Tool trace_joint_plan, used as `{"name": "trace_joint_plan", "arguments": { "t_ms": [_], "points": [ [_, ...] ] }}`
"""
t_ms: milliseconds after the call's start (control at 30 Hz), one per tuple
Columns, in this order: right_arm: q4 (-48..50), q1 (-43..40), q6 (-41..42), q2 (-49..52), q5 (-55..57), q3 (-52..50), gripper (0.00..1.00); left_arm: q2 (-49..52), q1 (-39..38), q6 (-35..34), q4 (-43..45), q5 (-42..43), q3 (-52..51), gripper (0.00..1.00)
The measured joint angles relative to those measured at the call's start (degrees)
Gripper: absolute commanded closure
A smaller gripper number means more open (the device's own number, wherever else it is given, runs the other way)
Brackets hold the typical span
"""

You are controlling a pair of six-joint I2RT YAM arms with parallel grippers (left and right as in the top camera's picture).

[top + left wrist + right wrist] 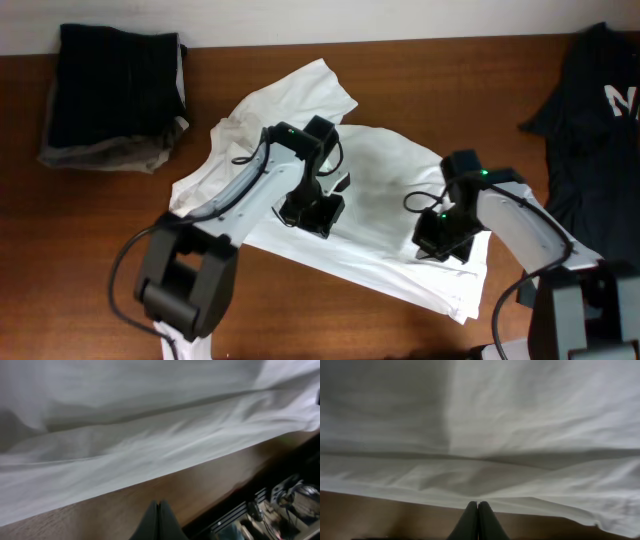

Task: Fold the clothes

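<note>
The white T-shirt (385, 170) lies spread on the surface (450, 80), its edge just ahead of the left jaws, closed over bare wood, and reaching the closed right jaws' tips.

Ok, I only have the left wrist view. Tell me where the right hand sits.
Observer: The right hand is low over the right part of the white shirt, near the edge closest to the robot.
Operator: Say whether it's open.
Observer: Its wrist view shows the fingers pressed together at the hem. I can't tell whether they pinch cloth.
Operator: List what else is around.
Observer: A folded dark pile lies at the far left corner, and a dark garment lies at the right edge.
</note>
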Motion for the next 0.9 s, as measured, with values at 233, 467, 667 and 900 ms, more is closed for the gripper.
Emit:
{"name": "trace_joint_plan", "arguments": {
  "t_ms": [233, 467, 667, 900],
  "points": [
    [3.93, 6.36, 4.63, 0.55, -1.18, -0.04, 0.96, 7.48, 0.0, 0.2, 1.2, 1.38, 0.0, 0.99],
    [5.66, 7.02, 8.33, 0.55, -1.6, -3.76, 0.96, 10.73, 0.0, 0.26, 7.08, 1.9, -0.09, 0.99],
    [10.32, 7.56, 11.21, 0.61, -1.77, -7.74, 0.87, 11.56, 0.02, 0.24, 11.78, 3.23, -0.09, 0.98],
    [13.29, 7.23, 11.43, 0.61, 4.72, -8.09, 0.85, 11.56, 0.0, 0.24, 16.13, 4.02, 0.09, 1.0]
  ]
}}
